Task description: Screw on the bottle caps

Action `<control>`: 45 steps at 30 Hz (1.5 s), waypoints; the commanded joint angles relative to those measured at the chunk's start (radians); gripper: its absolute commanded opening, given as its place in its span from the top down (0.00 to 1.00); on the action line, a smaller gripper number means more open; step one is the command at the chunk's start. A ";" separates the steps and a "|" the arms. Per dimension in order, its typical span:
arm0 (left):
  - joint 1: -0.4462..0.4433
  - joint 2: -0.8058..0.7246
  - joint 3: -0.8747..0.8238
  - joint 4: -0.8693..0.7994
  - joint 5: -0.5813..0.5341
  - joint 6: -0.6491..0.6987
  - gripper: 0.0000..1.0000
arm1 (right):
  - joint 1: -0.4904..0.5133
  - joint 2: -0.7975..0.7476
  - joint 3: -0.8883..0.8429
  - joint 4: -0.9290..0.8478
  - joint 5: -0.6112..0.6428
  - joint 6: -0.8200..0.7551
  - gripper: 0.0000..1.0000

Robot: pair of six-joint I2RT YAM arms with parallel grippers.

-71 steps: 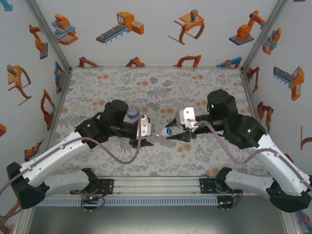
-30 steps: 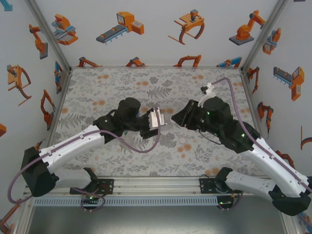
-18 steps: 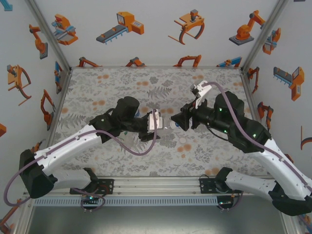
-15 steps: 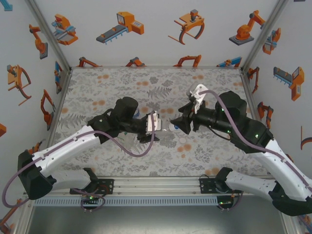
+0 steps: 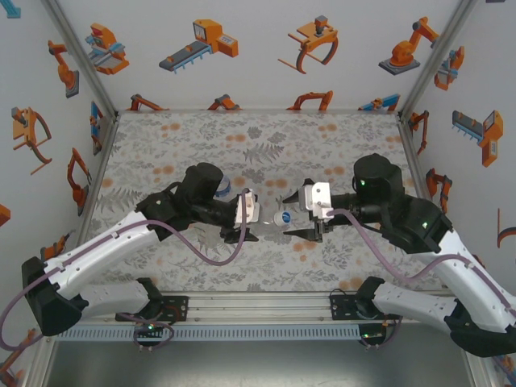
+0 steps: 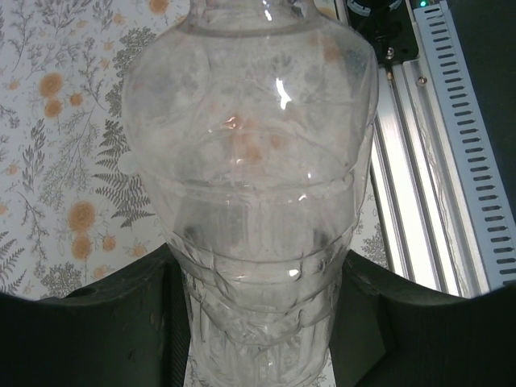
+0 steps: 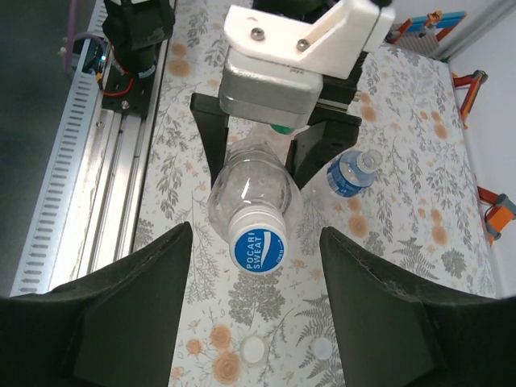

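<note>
1. already a cap point(image 7: 258, 246) sits on the clear bottle point(image 6: 250, 185) gripped by the left hand point(image 5: 251, 218).
2. the right hand point(image 5: 292, 216) gapes open around that cap, not touching it.
3. two pale flat spots show on the worktop point(image 7: 419, 121), away from the blue-label bottle point(image 7: 349, 176).

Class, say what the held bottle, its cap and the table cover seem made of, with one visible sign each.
Held bottle: clear glossy plastic; the floral pattern shows through and highlights glint. Its cap: opaque white plastic, blue-printed top. Table cover: matt floral-printed sheet, cloth or vinyl, unclear.
</note>
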 commanded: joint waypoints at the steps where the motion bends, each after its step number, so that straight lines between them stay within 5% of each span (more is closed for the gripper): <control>1: -0.007 -0.022 0.022 -0.017 0.036 0.026 1.00 | -0.003 -0.010 -0.024 -0.021 -0.034 -0.057 0.42; 11: -0.007 -0.016 0.021 -0.019 0.045 0.028 1.00 | -0.002 -0.004 -0.043 -0.003 -0.025 -0.050 0.58; 19: -0.008 -0.015 0.021 -0.016 0.039 0.029 1.00 | -0.002 -0.005 -0.057 0.028 0.066 0.033 0.88; 22: -0.008 -0.007 0.015 0.014 0.017 0.020 1.00 | -0.002 -0.009 -0.088 0.110 0.138 0.223 1.00; 28: -0.008 0.028 -0.015 0.143 -0.159 -0.019 1.00 | -0.003 -0.005 -0.174 0.290 0.307 0.790 1.00; 33: -0.008 0.061 -0.013 0.219 -0.263 -0.034 1.00 | -0.002 0.034 -0.137 0.166 0.626 1.343 1.00; 36: -0.008 0.082 -0.012 0.253 -0.294 -0.035 1.00 | -0.004 0.066 -0.126 0.095 0.681 1.619 1.00; 40: -0.008 0.102 -0.003 0.264 -0.291 -0.042 1.00 | -0.003 0.091 -0.123 0.131 0.666 1.686 1.00; 45: -0.008 0.099 -0.002 0.253 -0.253 -0.043 1.00 | -0.002 0.053 -0.118 0.174 0.682 1.517 0.98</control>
